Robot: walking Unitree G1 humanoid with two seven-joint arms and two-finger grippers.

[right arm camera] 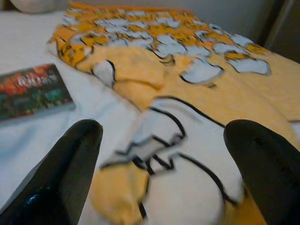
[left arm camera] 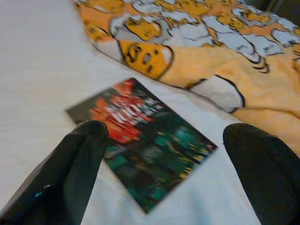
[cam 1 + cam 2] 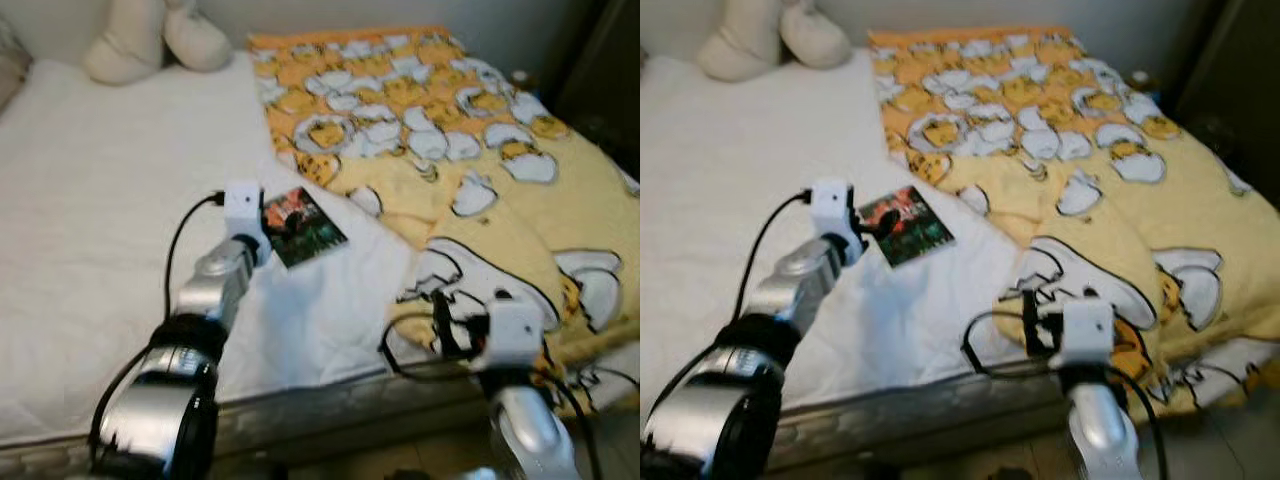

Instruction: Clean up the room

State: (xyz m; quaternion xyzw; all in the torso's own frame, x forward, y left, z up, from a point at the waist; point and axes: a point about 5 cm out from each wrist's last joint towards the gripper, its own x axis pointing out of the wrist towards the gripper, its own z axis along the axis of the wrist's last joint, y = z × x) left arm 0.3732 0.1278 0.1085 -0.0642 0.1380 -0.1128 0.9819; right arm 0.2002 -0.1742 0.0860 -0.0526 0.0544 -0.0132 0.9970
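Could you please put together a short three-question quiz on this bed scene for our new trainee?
1. True or false: the left gripper has its fingers spread on either side of the book.
2. What does the book lie on? A) the white sheet B) the yellow blanket C) the floor
3. What pale soft thing sits at the head of the bed?

Key
1. True; the wrist view shows the two black fingers apart, the book between them, not gripped.
2. A; it lies flat beside the blanket's edge.
3. A cream plush toy. The right gripper is open over the blanket's near end.
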